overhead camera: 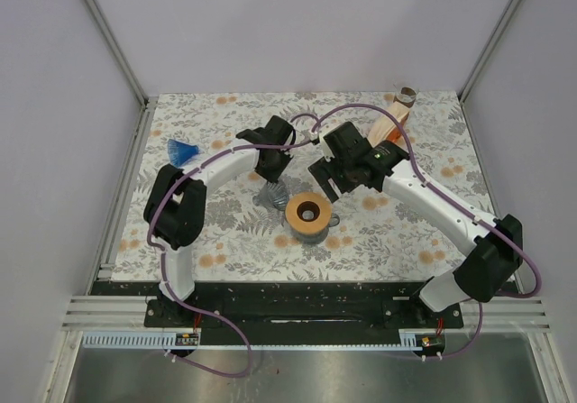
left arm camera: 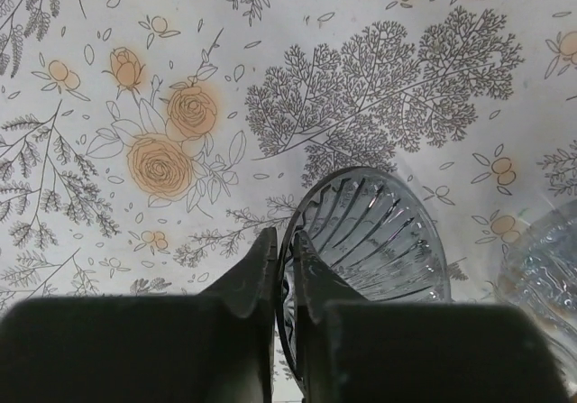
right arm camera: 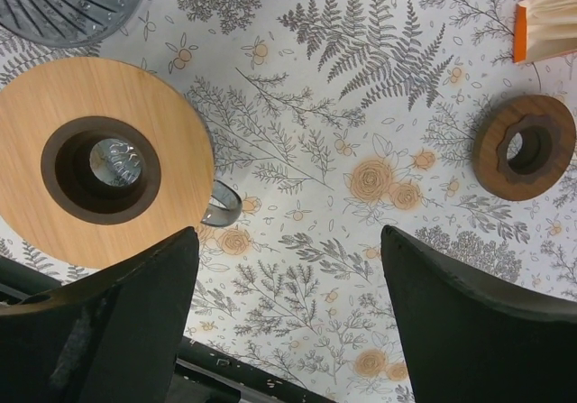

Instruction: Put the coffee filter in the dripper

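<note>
The coffee filter (overhead camera: 388,129) lies flat on the surface (overhead camera: 225,241), well apart from the dripper (overhead camera: 270,196), to the dripper's right and farther back. Its long axis runs on a diagonal, the broad end toward the dripper and the narrow end toward the far right corner. The right wrist partly covers it from above. The right gripper (right arm camera: 288,233) is the nearer one. It is spread wide and holds nothing, and the filter sits ahead of it and off to its right, just inside the edge of the wrist view. The left gripper (left arm camera: 283,245) is pinched on the dripper's far rim.

- **Filter:** one shows, though I cannot tell whether it is a single sheet or a stack.
- **Dripper:** one.
- **Wooden disc (overhead camera: 296,212):** one, with a hole, just beside the dripper's right.
- **Wooden ring (right arm camera: 494,146):** one, small, nearer than the filter.
- **Blue object (overhead camera: 183,151):** one, to the dripper's left.
</note>
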{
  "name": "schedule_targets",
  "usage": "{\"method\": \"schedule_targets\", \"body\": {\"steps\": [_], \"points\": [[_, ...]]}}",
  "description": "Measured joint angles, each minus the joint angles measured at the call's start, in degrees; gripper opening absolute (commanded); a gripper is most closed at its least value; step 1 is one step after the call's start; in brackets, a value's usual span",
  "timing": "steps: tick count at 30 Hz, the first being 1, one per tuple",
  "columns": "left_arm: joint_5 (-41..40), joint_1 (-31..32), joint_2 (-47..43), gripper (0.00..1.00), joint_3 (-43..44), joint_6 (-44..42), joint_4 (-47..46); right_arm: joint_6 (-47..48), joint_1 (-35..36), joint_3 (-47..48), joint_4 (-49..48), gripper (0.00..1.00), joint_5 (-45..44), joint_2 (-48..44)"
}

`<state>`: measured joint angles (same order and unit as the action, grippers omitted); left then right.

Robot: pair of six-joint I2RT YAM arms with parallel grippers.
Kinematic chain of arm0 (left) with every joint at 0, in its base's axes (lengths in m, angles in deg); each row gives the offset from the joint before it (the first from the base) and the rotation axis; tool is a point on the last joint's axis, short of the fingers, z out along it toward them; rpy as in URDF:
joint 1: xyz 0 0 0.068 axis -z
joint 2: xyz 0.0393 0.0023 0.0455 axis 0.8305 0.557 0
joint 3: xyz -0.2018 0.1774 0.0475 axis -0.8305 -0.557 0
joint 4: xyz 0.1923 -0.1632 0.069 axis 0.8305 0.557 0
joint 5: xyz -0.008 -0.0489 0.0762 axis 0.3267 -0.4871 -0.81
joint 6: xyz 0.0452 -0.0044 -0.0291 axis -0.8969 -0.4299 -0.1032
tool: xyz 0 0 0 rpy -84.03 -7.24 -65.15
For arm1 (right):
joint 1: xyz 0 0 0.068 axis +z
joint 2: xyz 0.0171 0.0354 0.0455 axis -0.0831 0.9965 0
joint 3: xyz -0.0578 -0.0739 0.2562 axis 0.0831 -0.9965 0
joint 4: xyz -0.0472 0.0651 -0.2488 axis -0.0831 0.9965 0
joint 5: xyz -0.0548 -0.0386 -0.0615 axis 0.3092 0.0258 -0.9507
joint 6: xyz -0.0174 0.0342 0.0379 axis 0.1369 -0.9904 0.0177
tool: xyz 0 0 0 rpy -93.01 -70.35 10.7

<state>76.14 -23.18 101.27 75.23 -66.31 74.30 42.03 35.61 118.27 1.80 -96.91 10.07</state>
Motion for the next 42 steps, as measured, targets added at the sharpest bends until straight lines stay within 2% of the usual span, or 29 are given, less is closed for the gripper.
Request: {"method": "schedule_targets", "body": {"steps": [7,11,17,23,29,36,42], "points": [[0.8,-0.6,-0.2,0.00,0.5,-0.8,2.6,-0.5,0.0,-0.1,-0.1,0.89,-1.2,-0.5],[4.2,-3.3,-1.6,0.00,2.7,-0.2,5.4,-1.1,0.0,-0.1,-0.8,0.89,-0.2,-1.2],[11.2,-8.7,-10.6,0.00,9.1,3.4,5.6,-3.5,0.0,2.7,-1.4,0.86,5.6,-1.4],[22.9,-8.1,-20.9,0.00,9.7,9.5,2.1,-8.8,0.0,8.1,-3.9,0.81,13.6,-1.6],[32.5,-7.8,-22.3,0.00,5.9,12.0,-1.7,-13.7,0.0,8.4,-4.6,0.78,17.4,-1.9],[37.9,-8.1,-22.2,0.00,-0.4,13.0,-3.5,-15.2,0.0,8.7,-3.7,0.79,20.6,-2.6],[42.2,-6.8,-22.2,0.00,-4.9,14.7,-8.4,-16.5,0.0,8.7,-2.8,0.67,18.2,-3.0]]}}
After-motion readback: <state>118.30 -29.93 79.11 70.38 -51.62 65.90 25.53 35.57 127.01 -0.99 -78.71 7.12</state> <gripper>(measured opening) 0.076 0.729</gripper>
